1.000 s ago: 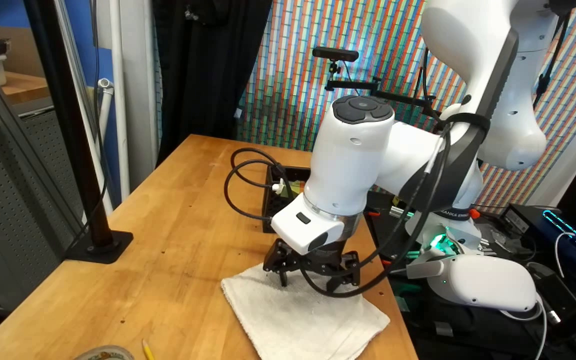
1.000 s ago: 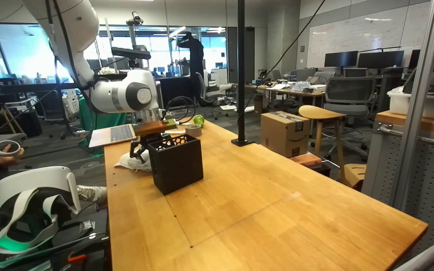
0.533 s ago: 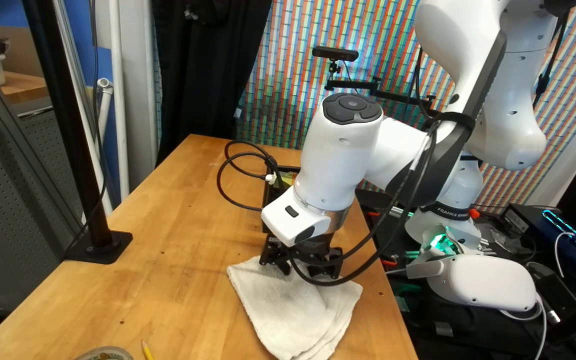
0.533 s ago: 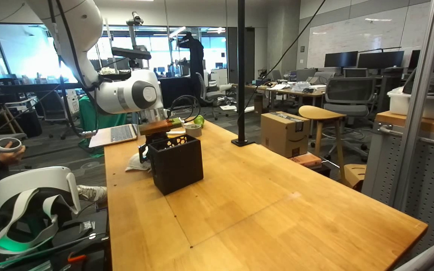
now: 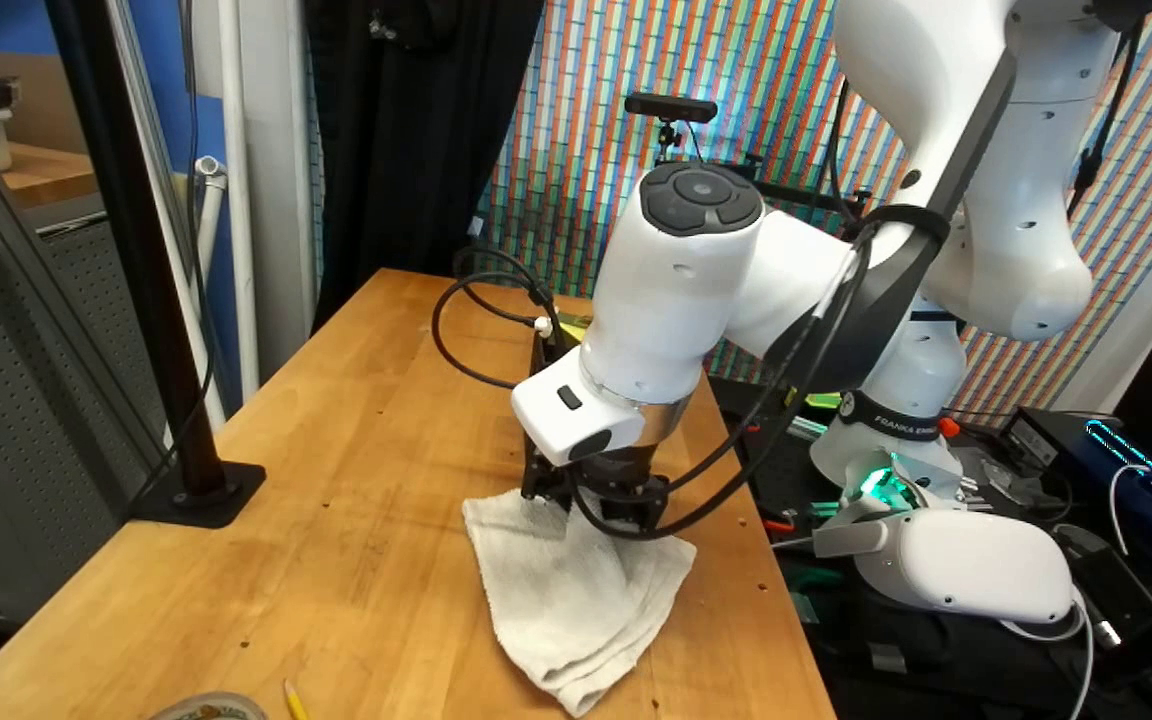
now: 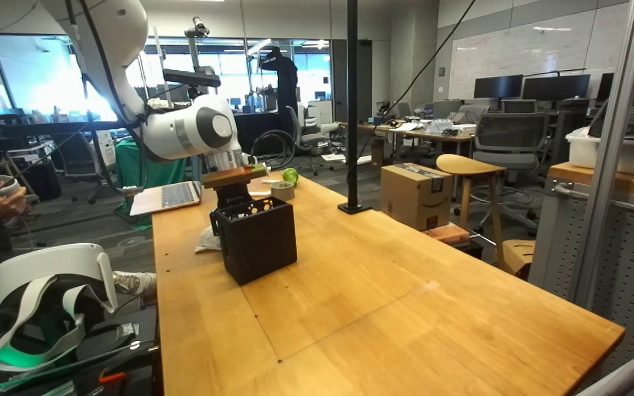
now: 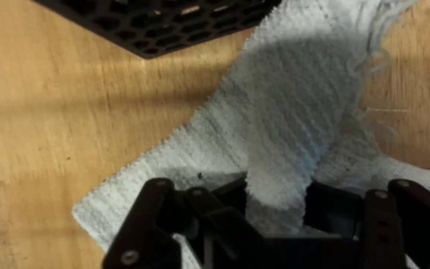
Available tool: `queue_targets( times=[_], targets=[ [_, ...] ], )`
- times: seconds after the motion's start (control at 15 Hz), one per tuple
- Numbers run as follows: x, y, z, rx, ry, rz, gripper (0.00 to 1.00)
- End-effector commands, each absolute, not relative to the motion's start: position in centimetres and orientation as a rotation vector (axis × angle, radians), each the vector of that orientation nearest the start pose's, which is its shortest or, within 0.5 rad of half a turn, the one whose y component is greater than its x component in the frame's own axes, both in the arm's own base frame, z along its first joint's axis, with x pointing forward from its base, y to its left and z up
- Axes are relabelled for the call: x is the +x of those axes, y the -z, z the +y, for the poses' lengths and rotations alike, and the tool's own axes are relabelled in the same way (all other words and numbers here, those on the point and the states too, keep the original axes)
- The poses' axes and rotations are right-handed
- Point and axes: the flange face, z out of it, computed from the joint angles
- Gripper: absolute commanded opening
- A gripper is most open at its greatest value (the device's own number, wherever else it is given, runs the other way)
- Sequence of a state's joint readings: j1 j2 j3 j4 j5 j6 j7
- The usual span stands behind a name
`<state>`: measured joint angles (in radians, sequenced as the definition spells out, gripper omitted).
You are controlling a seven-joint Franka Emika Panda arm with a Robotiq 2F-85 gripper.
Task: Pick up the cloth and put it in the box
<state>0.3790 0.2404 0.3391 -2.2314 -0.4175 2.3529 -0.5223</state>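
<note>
The pinched cloth (image 5: 571,605) seemingly points lengthwise away from the box (image 6: 262,242).

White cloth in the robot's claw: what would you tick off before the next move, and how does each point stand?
1) Gripper shut on the cloth: ok, a fold is pinched in it.
2) Cloth lifted off the table: not ok, much of it lies there.
3) Black box upright, top open: ok.
4) Gripper over the box: not ok, it is low down beside it.
5) Room inside the box: cannot tell, its floor is hidden.
</note>
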Motion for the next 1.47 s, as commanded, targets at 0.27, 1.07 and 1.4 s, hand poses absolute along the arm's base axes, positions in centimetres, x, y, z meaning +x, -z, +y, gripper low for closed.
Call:
queue_targets(
  times=[0.27, 1.07, 1.4],
  targets=[
    [38.8, -36.8, 32.4, -2.7, 0.119, -2.204, 0.13],
    [37.0, -49.5, 20.2, -3.267, 0.427, -1.404, 0.13],
    [38.8, -46.5, 17.1, -3.323, 0.298, -1.216, 0.12]
  ],
)
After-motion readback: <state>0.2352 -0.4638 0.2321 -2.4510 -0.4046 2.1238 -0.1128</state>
